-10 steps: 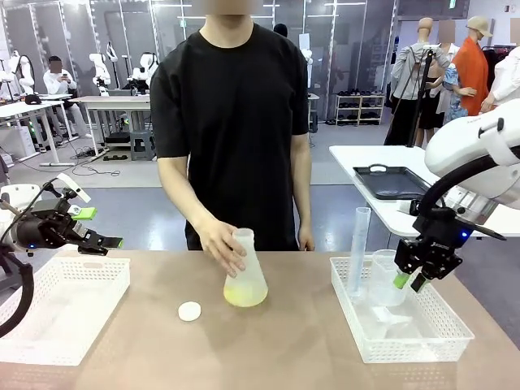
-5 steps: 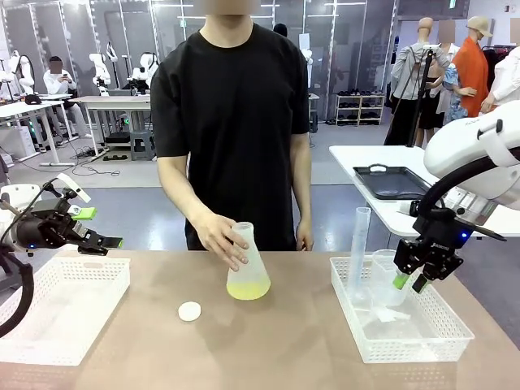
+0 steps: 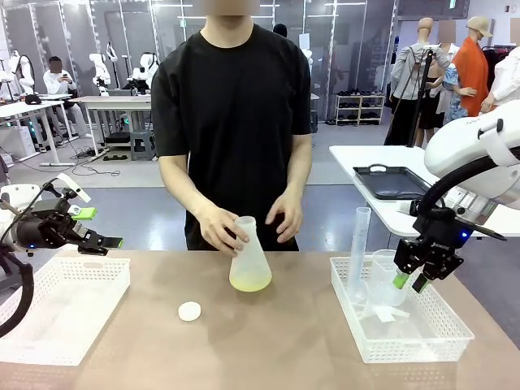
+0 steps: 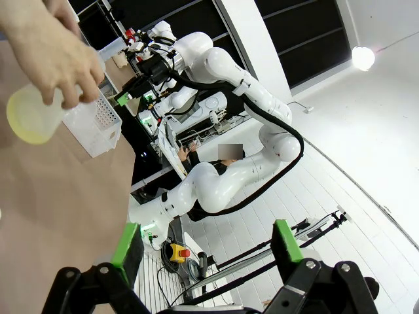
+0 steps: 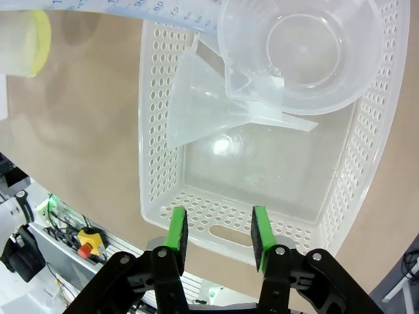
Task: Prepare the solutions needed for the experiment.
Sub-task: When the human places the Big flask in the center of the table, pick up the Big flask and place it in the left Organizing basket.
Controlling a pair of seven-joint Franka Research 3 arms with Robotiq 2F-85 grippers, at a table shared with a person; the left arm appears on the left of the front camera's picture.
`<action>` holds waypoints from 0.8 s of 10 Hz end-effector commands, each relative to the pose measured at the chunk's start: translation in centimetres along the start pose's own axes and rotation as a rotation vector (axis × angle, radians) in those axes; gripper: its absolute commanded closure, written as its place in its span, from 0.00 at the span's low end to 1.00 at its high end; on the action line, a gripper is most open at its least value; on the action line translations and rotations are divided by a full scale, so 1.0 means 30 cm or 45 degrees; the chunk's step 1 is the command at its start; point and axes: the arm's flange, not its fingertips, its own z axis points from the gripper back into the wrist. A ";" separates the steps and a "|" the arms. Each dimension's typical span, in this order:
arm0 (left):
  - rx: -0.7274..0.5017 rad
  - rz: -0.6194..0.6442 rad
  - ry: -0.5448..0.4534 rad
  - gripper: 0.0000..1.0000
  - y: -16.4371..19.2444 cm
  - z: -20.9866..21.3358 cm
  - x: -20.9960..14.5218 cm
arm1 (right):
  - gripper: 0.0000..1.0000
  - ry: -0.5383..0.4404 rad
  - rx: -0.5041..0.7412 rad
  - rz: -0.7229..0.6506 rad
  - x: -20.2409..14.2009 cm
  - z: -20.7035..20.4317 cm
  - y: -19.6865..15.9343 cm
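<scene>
A person in a black T-shirt is standing at the far side of a brown table (image 3: 284,345), gripping the neck of a frosted conical flask (image 3: 251,262) with one hand (image 3: 218,230) while the other hand (image 3: 284,218) is hovering just beside it. The solution (image 3: 250,283), a shallow pale yellow layer, is sitting in the bottom of the flask, near the middle of the table. A small white round disc (image 3: 189,311) is lying on the table left of the flask. At the far left, the left gripper (image 3: 97,228) is hanging above a white perforated basket (image 3: 57,321), its jaws spread wide with nothing between them. At the right, the right gripper (image 3: 410,281) is hanging over a second basket (image 3: 406,348), jaws partly apart and gripping nothing. That basket is holding an upright graduated cylinder (image 3: 358,244), a clear beaker (image 3: 382,276) and a funnel (image 5: 203,104) lying on its side.
</scene>
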 end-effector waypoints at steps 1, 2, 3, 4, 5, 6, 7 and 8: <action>-0.002 -0.005 -0.002 0.00 -0.004 -0.001 0.003 | 0.50 -0.005 0.026 0.019 -0.003 0.006 0.004; -0.002 -0.005 -0.002 0.00 -0.004 -0.001 0.003 | 0.49 0.000 0.000 0.000 0.000 0.000 0.000; -0.002 -0.005 -0.002 0.00 -0.004 -0.001 0.003 | 0.49 -0.025 0.160 0.050 -0.055 0.030 0.026; -0.002 -0.005 -0.002 0.00 -0.004 -0.001 0.003 | 0.49 -0.023 0.298 0.009 -0.071 0.036 0.036; -0.002 -0.005 -0.002 0.00 -0.004 -0.001 0.003 | 0.49 -0.023 0.423 -0.014 -0.091 0.039 0.037; -0.002 -0.005 -0.002 0.00 -0.004 -0.001 0.003 | 0.49 -0.019 0.571 0.003 -0.116 0.046 0.037; -0.002 -0.005 -0.002 0.00 -0.004 -0.001 0.003 | 0.49 -0.014 0.749 -0.008 -0.130 0.056 0.028; -0.002 -0.005 -0.002 0.00 -0.004 -0.001 0.003 | 0.49 -0.017 0.871 -0.055 -0.139 0.061 0.010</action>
